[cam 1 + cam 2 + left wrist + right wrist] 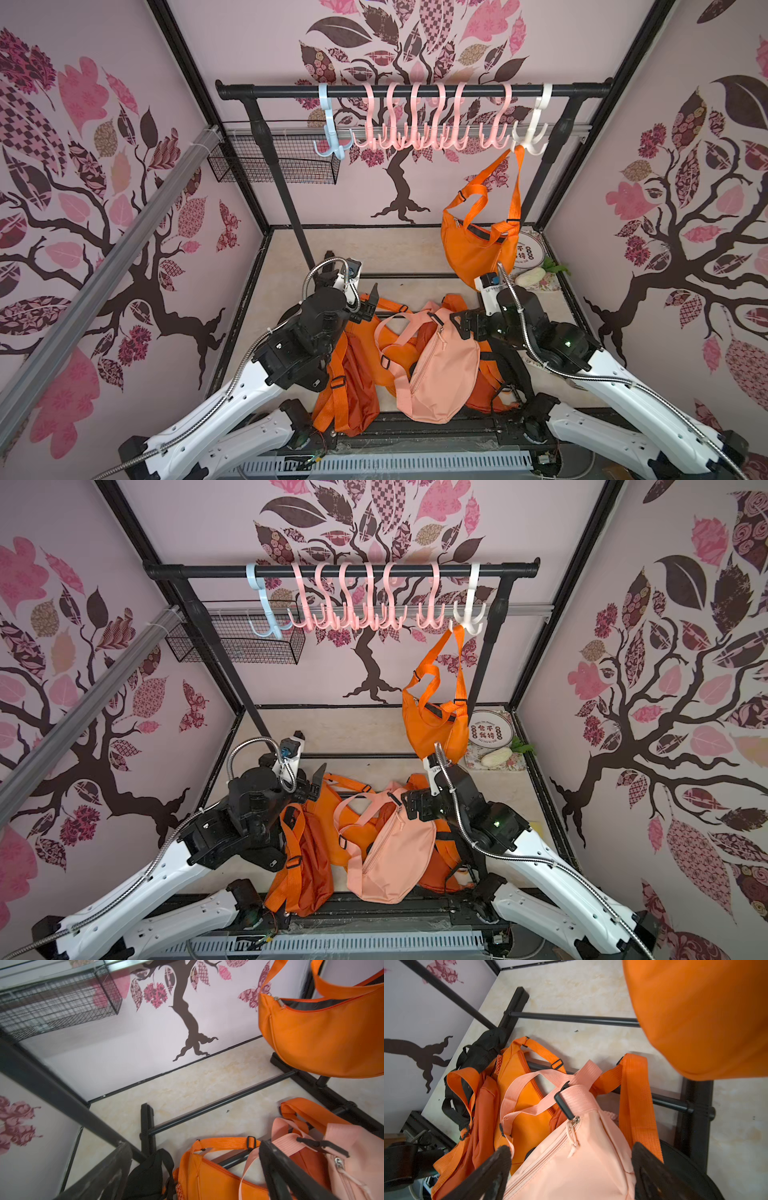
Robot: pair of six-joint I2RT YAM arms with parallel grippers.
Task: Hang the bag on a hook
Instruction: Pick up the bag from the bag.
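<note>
Pink bag (440,365) lies on top of the orange bags (353,382) on the tabletop (395,257), its long axis running toward the hooks (415,124). The nearer right gripper (457,328) straddles its strap end with jaws spread and nothing pinched. The left gripper (371,305) is also spread, off to the side.

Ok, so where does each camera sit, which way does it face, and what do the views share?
Top views: high above the robot's base, looking down and forward at the rack, hanging orange bag and pink bag; left arm and right arm show.
Left wrist: on the left arm, facing floor and back wall; the open left gripper shows.
Right wrist: on the right arm, looking down; the pink bag shows between fingers of the open right gripper.
Shared: every view shows both bags.
</note>
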